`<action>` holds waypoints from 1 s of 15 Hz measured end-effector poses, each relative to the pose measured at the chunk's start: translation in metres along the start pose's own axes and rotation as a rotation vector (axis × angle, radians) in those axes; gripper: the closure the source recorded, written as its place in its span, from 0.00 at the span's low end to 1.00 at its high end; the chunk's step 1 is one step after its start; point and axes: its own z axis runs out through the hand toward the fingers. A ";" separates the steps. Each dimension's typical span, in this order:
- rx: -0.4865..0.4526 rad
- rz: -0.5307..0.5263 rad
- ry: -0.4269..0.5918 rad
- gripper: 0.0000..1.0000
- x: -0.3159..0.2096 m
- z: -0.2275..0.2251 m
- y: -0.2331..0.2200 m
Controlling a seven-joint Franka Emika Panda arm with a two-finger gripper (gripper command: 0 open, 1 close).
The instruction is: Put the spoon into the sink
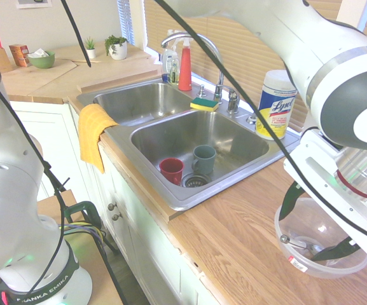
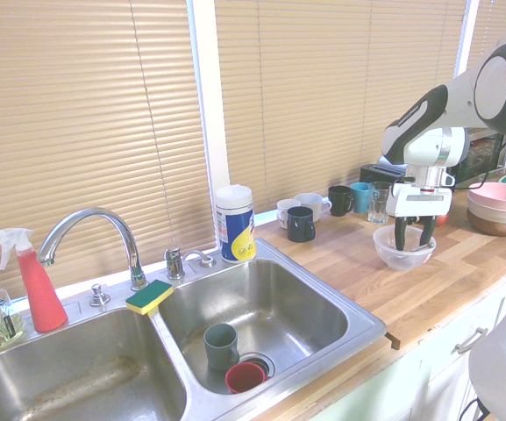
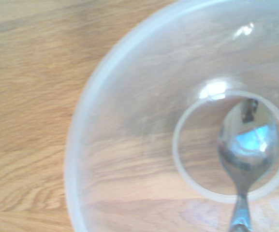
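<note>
Taking the clear bowl (image 1: 360, 265) as landmark, we have our gripper (image 1: 305, 223) wide open, reaching inside it, gripping nothing. The spoon (image 3: 248, 140) lies in the bowl; grasping, carrying to the sink (image 1: 199, 143) beyond it and releasing all remain.

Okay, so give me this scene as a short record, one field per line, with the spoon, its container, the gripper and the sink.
spoon: silver, lying in the clear bowl, not yet in the sink
bowl: on the wooden counter
gripper: open, fingers reaching down into the bowl
sink: double basin; red mug and grey-blue mug in one basin
sponge: yellow and green, on the divider's back end
</note>
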 end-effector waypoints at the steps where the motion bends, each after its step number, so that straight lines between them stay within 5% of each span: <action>1: -0.001 0.005 0.002 1.00 0.001 0.000 0.003; 15: -0.016 0.019 -0.036 1.00 0.006 0.019 0.004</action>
